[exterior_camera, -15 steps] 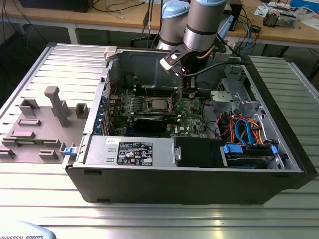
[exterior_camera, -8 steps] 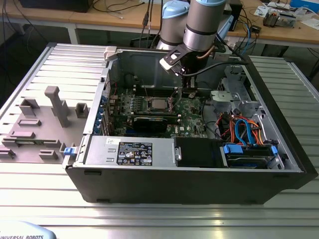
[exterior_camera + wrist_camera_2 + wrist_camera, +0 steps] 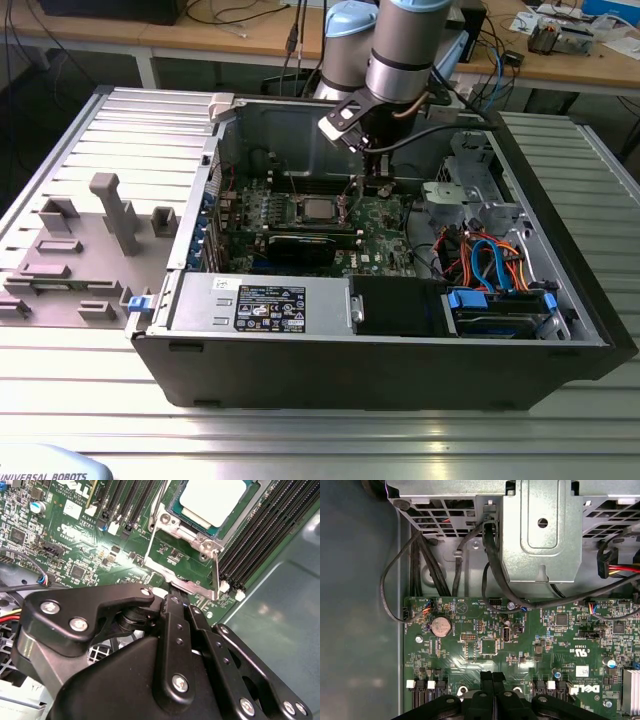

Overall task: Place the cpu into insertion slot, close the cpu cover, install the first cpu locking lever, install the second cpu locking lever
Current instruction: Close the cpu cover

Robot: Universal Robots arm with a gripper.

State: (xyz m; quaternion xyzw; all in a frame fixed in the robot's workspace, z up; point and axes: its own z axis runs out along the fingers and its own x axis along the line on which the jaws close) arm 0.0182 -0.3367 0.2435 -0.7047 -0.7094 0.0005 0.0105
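The cpu (image 3: 212,499), with its silvery top, lies in the insertion slot (image 3: 176,511) on the green board; the exterior view shows the cpu (image 3: 318,208) mid-board. The cpu cover (image 3: 172,582), a silver frame, stands swung up off the slot, with green board showing through its cut-out. A thin locking lever (image 3: 216,572) rises along the cover's side. My gripper (image 3: 179,600) is shut, black fingers pressed together, with the tips right at the cover's raised edge. I cannot tell whether they touch it. The gripper (image 3: 378,187) hangs beside the slot on the exterior view's right, and its fingers (image 3: 492,677) meet above the board.
Black memory slots (image 3: 260,535) flank the socket. A black graphics card (image 3: 300,245) lies in front of it, near the power supply (image 3: 260,300). A metal drive cage (image 3: 540,530) with black cables and blue and orange cables (image 3: 490,262) fill the case's right. Grey fixtures (image 3: 115,210) stand outside.
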